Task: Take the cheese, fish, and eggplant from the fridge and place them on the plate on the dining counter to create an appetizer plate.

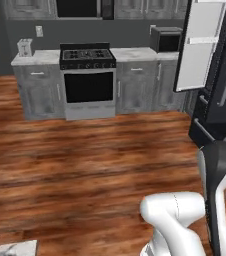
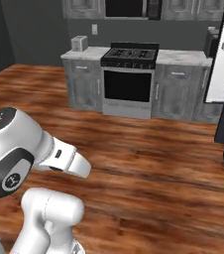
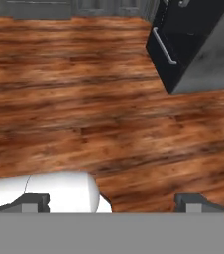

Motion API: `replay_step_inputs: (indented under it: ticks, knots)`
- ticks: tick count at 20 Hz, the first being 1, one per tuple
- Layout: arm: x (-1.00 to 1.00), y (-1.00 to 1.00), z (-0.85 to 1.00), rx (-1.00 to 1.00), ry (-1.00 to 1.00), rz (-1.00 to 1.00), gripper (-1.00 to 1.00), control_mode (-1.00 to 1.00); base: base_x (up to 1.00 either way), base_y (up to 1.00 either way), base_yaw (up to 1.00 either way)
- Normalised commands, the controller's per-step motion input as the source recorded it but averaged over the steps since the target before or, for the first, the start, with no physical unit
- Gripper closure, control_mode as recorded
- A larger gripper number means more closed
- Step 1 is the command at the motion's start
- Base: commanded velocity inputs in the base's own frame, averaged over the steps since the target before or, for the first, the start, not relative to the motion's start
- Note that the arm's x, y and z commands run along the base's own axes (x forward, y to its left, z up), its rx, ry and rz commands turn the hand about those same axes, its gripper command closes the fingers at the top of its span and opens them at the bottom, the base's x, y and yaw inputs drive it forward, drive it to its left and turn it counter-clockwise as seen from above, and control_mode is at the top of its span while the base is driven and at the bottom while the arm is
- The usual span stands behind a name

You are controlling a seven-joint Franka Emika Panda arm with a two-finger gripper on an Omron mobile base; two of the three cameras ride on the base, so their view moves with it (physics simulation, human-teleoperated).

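A: Left base view: wide wood floor [image 1: 85, 160] lies open ahead, running to the stove [image 1: 87, 80] and grey cabinets [image 1: 37, 90] along the far wall. The fridge [image 1: 220, 75] stands at the right edge, its door [image 1: 200, 45] swung open, pale shelves on the inside.

B: And the arm?

A: Folded low at lower right, elbow up.

B: Right base view?

A: Same floor, stove straight ahead, fridge at the right edge. The arm bends across the lower left.

B: Hand view?

A: Looking down at planks, the fridge's dark lower corner upper right. The gripper [image 3: 111, 204] is spread wide, holding nothing.
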Motion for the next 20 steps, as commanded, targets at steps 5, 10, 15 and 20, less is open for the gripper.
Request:
replay_step_inputs:
  ticks: [5,10,15,20]
  knots:
    - [0.0,0.0,0.0,0.0,0.0,0.0,-1.0,1.0,1.0,-0.37,-0.17]
    - [0.0,0.0,0.0,0.0,0.0,0.0,-1.0,1.0,1.0,-0.35,-0.25]
    - [0.0,0.0,0.0,0.0,0.0,0.0,-1.0,1.0,1.0,-0.24,-0.34]
    - [0.0,0.0,0.0,0.0,0.0,0.0,-1.0,1.0,1.0,-0.09,-0.45]
